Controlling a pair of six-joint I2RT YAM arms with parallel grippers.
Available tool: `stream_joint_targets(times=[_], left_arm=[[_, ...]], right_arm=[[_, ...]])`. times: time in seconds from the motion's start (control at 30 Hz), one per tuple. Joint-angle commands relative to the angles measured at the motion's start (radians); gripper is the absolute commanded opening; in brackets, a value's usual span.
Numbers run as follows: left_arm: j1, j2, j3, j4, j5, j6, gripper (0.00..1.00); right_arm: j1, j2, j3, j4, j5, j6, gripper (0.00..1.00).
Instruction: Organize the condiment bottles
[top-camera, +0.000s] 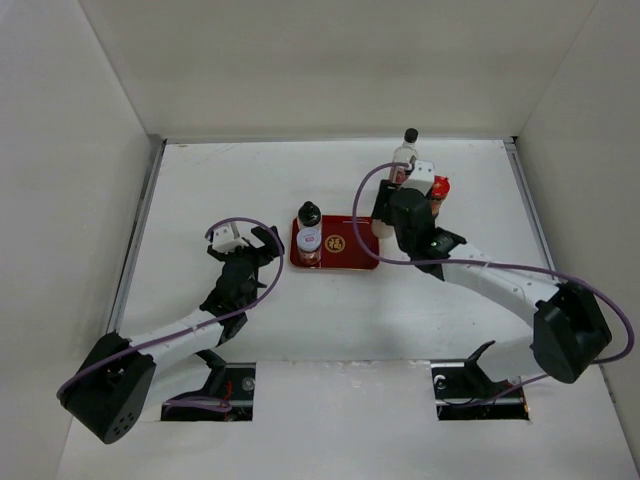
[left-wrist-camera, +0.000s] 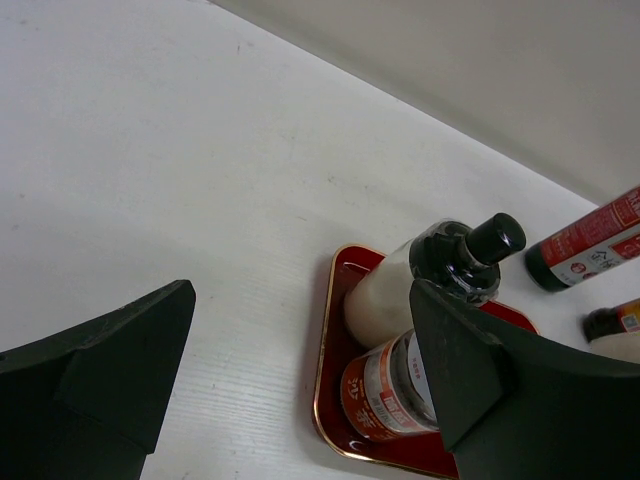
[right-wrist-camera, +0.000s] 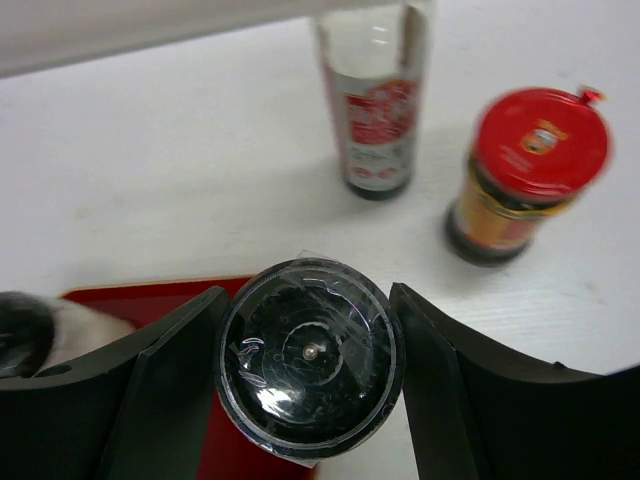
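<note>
My right gripper (top-camera: 385, 213) (right-wrist-camera: 308, 380) is shut on the shaker's dark, clear-wrapped cap (right-wrist-camera: 308, 355), held over the right edge of the red tray (top-camera: 345, 258) (right-wrist-camera: 130, 300). The tall clear bottle with a red label (top-camera: 405, 152) (right-wrist-camera: 375, 110) and the red-capped orange jar (top-camera: 438, 190) (right-wrist-camera: 525, 175) stand on the table behind it. The short black-capped bottle (top-camera: 309, 213) (left-wrist-camera: 400, 285) and the white-lidded jar (top-camera: 309, 241) (left-wrist-camera: 385, 395) stand at the tray's left end (left-wrist-camera: 335, 390). My left gripper (top-camera: 262, 245) (left-wrist-camera: 300, 400) is open and empty, just left of the tray.
White walls close in the table on the left, back and right. The gold emblem (top-camera: 336, 242) marks the tray's bare middle. Two cut-outs with the arm bases lie at the near edge (top-camera: 210, 390) (top-camera: 475, 385).
</note>
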Motion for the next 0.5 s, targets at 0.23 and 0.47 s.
stream_joint_targets(times=[0.23,0.47], left_arm=[[0.019,-0.022,-0.008,0.044,0.014,-0.020,0.90],[0.019,-0.025,-0.010,0.041,0.022,-0.028,0.89]], right_arm=[[0.141,0.249,0.230,0.230,-0.089,-0.013,0.54],[0.150,0.375,0.302,0.235,-0.107,-0.002,0.54]])
